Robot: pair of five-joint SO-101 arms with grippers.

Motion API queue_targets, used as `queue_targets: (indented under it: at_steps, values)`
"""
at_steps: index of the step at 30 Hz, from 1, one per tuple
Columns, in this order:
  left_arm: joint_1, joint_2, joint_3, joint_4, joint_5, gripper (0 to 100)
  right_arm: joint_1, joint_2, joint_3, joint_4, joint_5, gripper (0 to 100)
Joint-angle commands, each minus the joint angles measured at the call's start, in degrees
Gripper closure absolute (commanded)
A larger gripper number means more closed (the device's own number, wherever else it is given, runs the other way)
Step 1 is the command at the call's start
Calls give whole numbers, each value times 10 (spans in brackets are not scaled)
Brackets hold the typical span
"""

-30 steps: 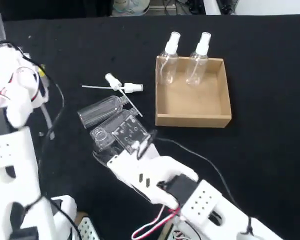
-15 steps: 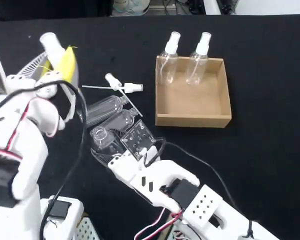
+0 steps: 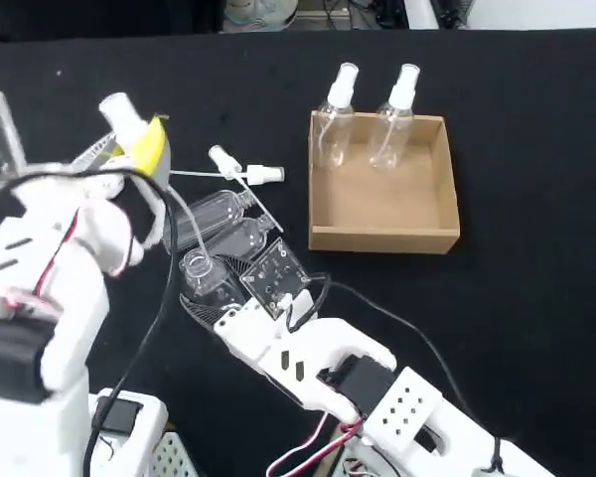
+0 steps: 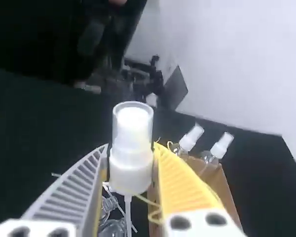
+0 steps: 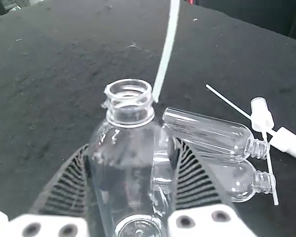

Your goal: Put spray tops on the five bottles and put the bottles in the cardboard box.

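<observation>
My right gripper (image 3: 211, 288) is shut on a clear open bottle (image 3: 203, 274), held upright with its mouth (image 5: 128, 95) up. My left gripper (image 3: 134, 139) is shut on a white spray top (image 3: 117, 107), gripped between the grey and yellow fingers (image 4: 180, 182). The spray top's thin tube (image 5: 165, 49) hangs down, its tip right beside the bottle's mouth. Two more open bottles (image 3: 211, 213) (image 3: 246, 237) lie on the table just behind. Two loose spray tops (image 3: 223, 159) (image 3: 264, 174) lie beyond them. The cardboard box (image 3: 381, 239) holds two capped bottles (image 3: 335, 124) (image 3: 394, 119).
The black table has free room right of the box and in front of it. The right arm's body and cables (image 3: 377, 393) cross the near middle. Clutter lies past the table's far edge (image 3: 278, 15).
My left arm swung in from the left with the spray top, coming right and higher, bringing the tube to the held bottle's mouth. The right gripper shifted slightly with its bottle.
</observation>
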Motion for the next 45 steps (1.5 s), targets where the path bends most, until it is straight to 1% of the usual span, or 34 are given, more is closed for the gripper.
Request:
queue_targets:
  at_steps: [1, 3, 6, 9, 13, 15, 21, 26, 30, 34, 40, 42, 45]
  values:
    - [-7, -72, 29, -14, 8, 970, -4, -20, -1, -17, -4, 988]
    - [-9, -96, 47, -25, 5, 970, -4, -20, -1, -17, -4, 988]
    - [-12, -116, 81, -67, 4, 970, -4, -20, -1, -18, -4, 988]
    - [-12, -121, 81, -85, 4, 970, -4, -20, 0, -18, -4, 988]
    - [-13, -121, 38, -76, -6, 970, -4, -20, 0, -18, -4, 988]
    - [-12, -121, 23, -51, -23, 970, -4, -20, 0, -18, -4, 988]
    - [-8, -123, 32, 7, -25, 970, -4, -20, 0, -18, -4, 988]
    - [-7, -121, 74, 1, -25, 970, -4, -20, 0, -18, -4, 988]
    - [-6, -126, 125, -48, -24, 970, -4, -20, 0, -18, -4, 988]
    - [45, -127, 145, -44, -24, 970, -4, -20, -4, -18, -4, 988]
    - [84, -124, 151, 12, -29, 969, -4, -20, -5, -18, -3, 988]
    - [87, -120, 154, 26, -29, 942, -4, -20, -9, -14, -3, 988]
    - [85, -127, 167, 36, -29, 853, 0, -20, -13, -13, -4, 988]
